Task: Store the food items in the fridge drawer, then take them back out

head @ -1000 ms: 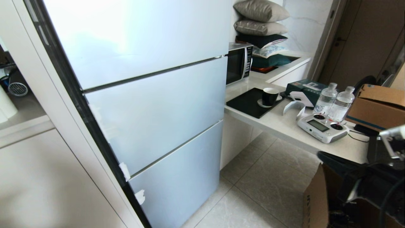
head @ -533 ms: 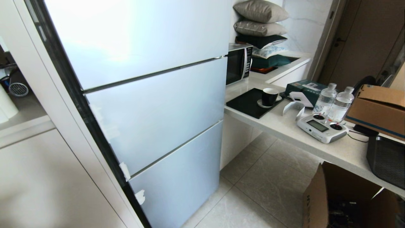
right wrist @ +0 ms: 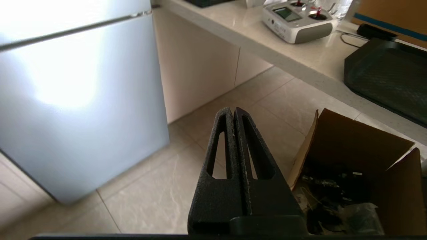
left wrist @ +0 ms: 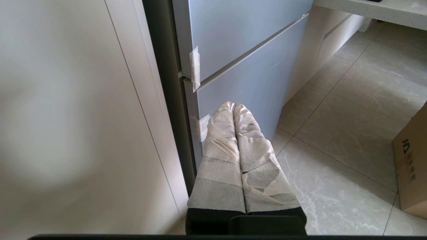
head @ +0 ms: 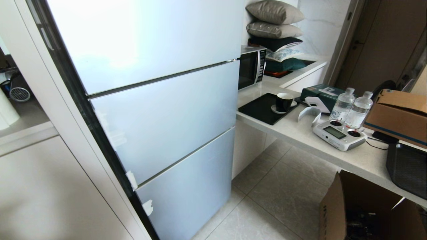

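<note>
The fridge [head: 160, 116] stands with all its pale blue doors closed, so the fridge drawer is hidden behind them. No food items show in any view. My left gripper [left wrist: 233, 106] has tape-wrapped fingers pressed together, shut and empty, hanging low before the fridge's bottom door [left wrist: 243, 86]. In the right wrist view my right gripper [right wrist: 232, 110] is black, shut and empty, held low over the tiled floor [right wrist: 160, 186] beside an open cardboard box [right wrist: 360, 173]. Neither gripper shows in the head view.
A white counter [head: 300, 133] runs along the right with a black tray [head: 263, 108], a cup [head: 284, 101], two water bottles [head: 352, 105], a white remote controller [head: 339, 134], a cardboard box [head: 397, 113] and a microwave [head: 252, 66]. A white cabinet [head: 50, 186] flanks the fridge's left side.
A second ago my right arm stood at the lower right of the head view. It has dropped out of that view. The scene itself has not shifted.
</note>
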